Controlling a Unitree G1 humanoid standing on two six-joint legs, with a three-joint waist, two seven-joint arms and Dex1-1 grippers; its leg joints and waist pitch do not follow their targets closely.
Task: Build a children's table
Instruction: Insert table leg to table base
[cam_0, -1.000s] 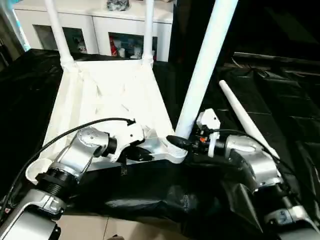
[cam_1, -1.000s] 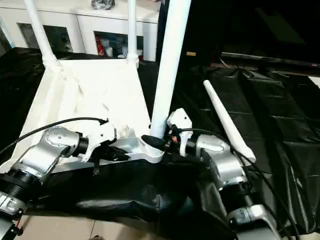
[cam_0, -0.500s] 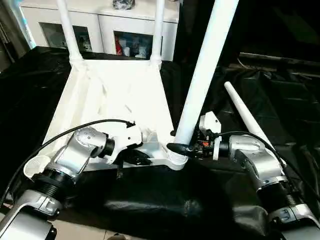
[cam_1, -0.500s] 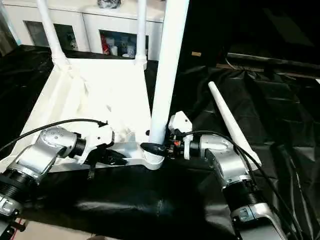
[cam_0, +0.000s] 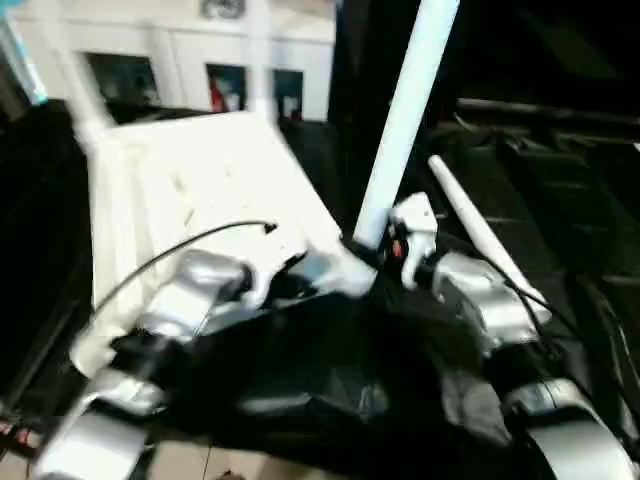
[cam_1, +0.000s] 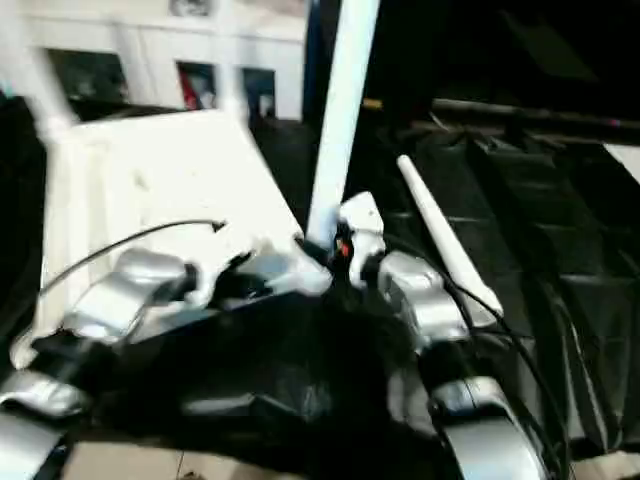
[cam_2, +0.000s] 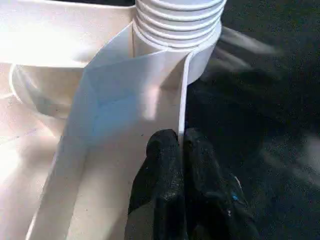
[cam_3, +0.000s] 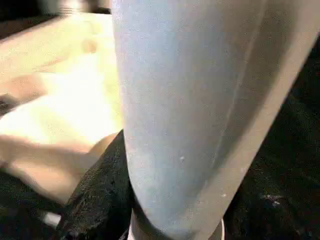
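Cabinet: a white cabinet (cam_0: 190, 60) with glass doors stands at the far side, behind the table top; small coloured items show behind its glass, too blurred to name.
Far legs: two white legs (cam_0: 262, 50) rise upright from the far corners of the table top, blurred against the cabinet.
Table top: the white table top (cam_0: 185, 190) lies upside down on a black sheet (cam_0: 560, 200), ribbed underside facing up, left of centre.
Left arm: the silver left forearm (cam_0: 185, 300) reaches in from the lower left to the top's near edge, with a black cable (cam_0: 170, 255) arching over it.
Left claw: the left claw (cam_2: 182, 165) has its two black fingers pinched narrow on a thin white rib (cam_2: 181, 95) of the table's near edge, just beside the ribbed collar of the corner socket (cam_2: 180, 22).
Near leg: a third white leg (cam_0: 405, 120) stands in the near right corner socket, leaning slightly right, and hides part of the dark background.
Right claw: the right claw (cam_0: 368, 252) grips the base of this leg, a black finger (cam_3: 97, 195) pressed against its side.
Right arm: the silver right forearm (cam_0: 480, 300) comes in from the lower right.
Loose leg: a fourth white leg (cam_0: 475, 240) lies flat on the black sheet, just right of the right wrist, apart from the table top.
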